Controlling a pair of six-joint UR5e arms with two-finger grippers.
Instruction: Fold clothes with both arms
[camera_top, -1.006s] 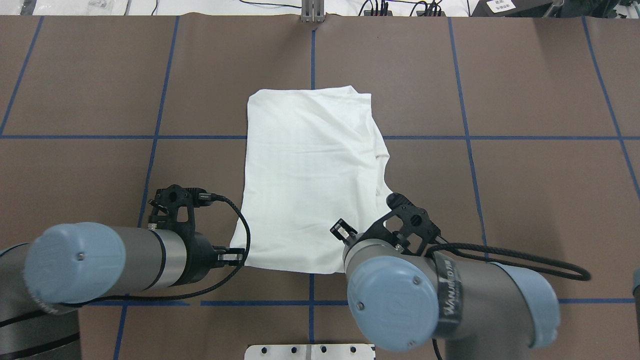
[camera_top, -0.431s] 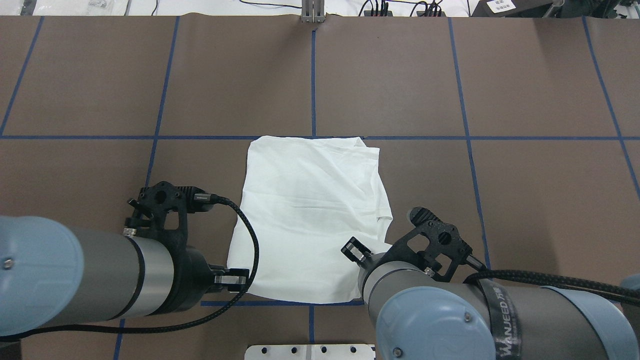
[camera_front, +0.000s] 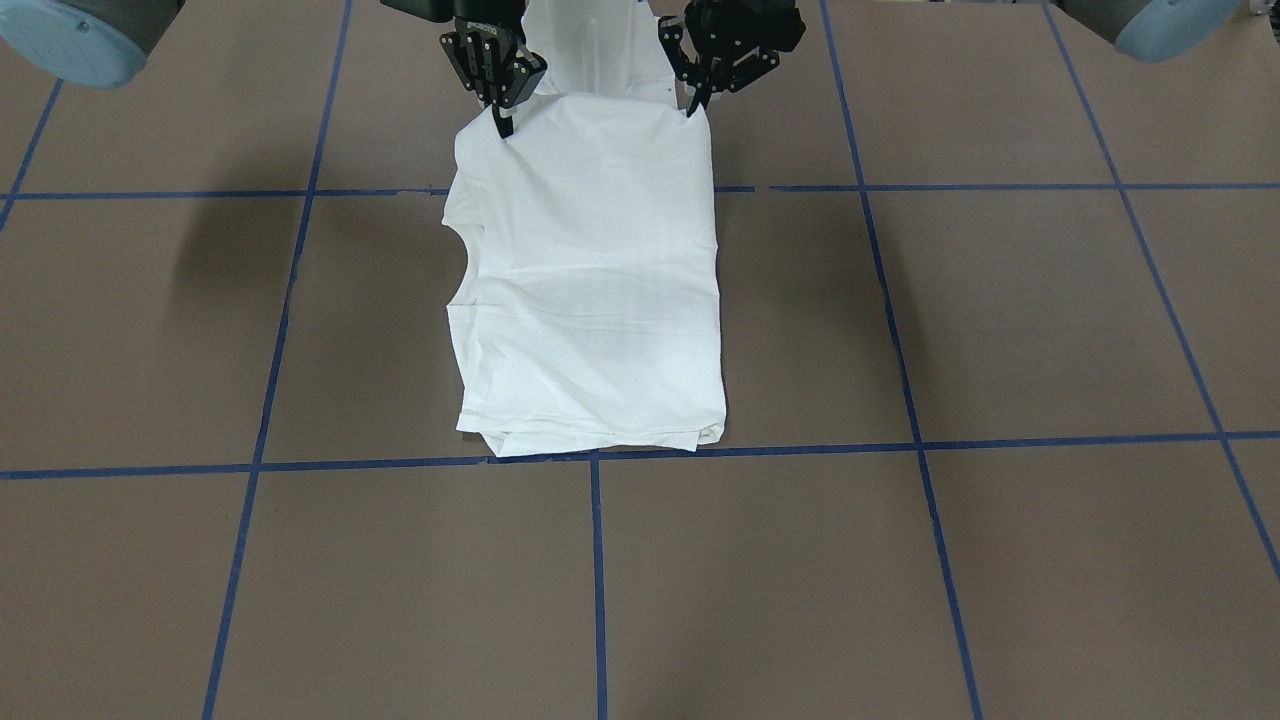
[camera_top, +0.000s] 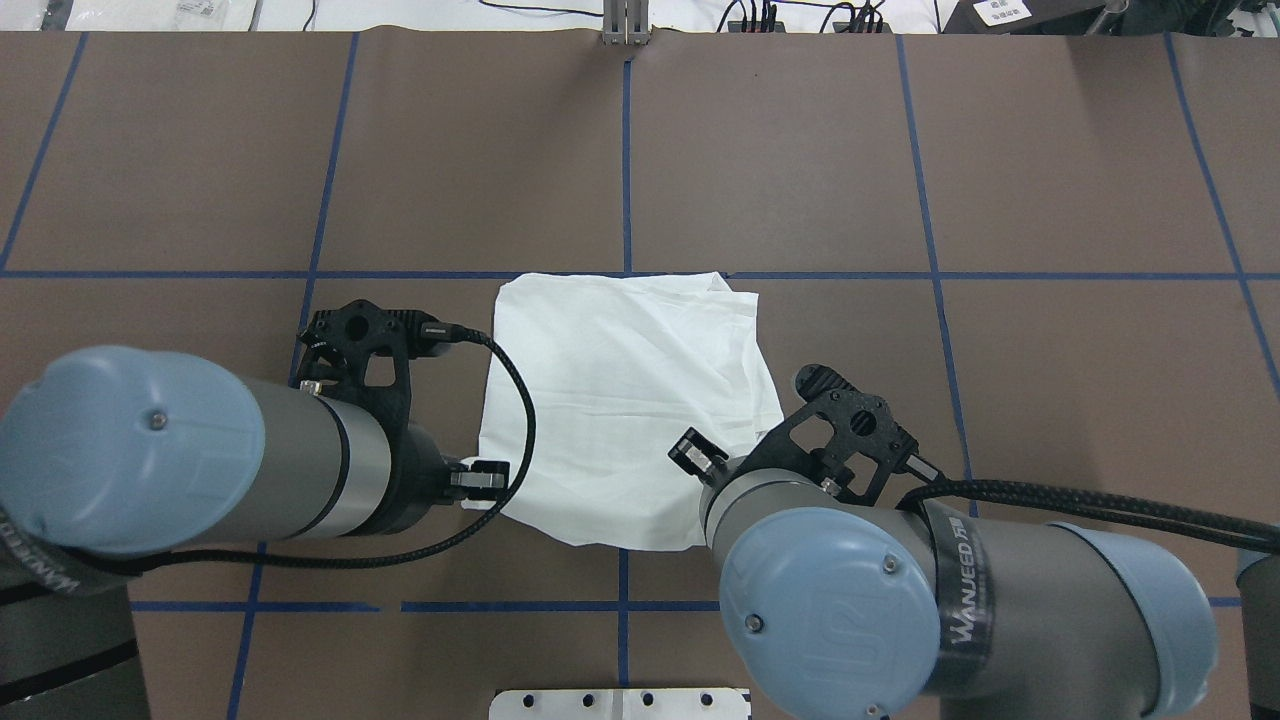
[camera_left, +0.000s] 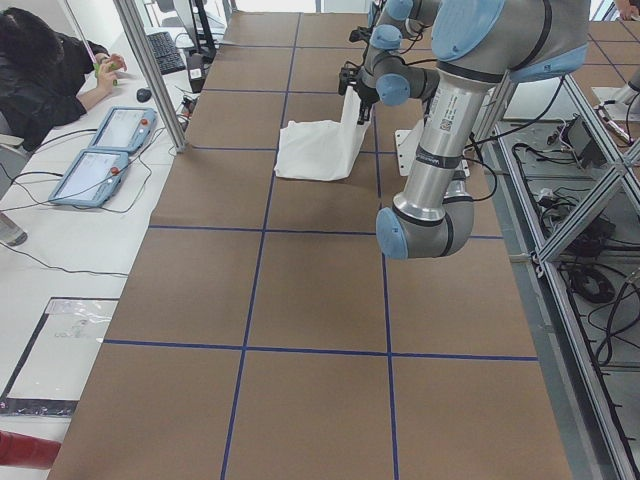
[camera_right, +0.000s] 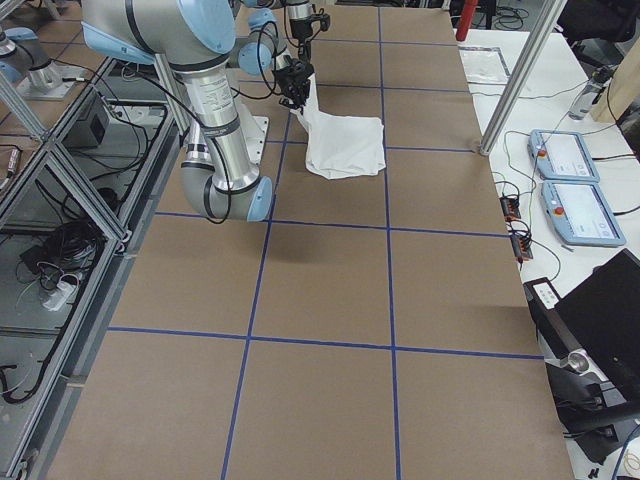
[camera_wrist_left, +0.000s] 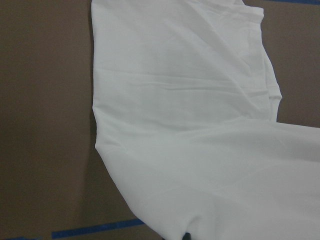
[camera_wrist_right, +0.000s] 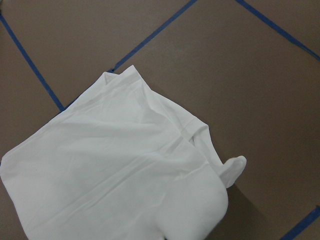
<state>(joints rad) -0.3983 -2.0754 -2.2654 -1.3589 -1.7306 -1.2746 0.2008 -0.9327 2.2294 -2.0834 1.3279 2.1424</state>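
fingers (camera_front: 502, 116) of both arms (camera_top: 310, 470) pinch the white t-shirt (camera_front: 590, 290) (strap (camera_top: 978, 600) reads wanjeed).

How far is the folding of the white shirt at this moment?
Done: the shirt lies as a narrow layered rectangle. In hand: the left tool and right tool pinch its two corners nearest the robot, raised off the table. Left: probably laying that edge back down at the near end, then releasing.

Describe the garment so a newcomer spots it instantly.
On the brown table crossed by blue tape lines, look centre, near the robot. A folded white T-shirt lies there, near edge held up by left gripper and right gripper. It is the only cloth.
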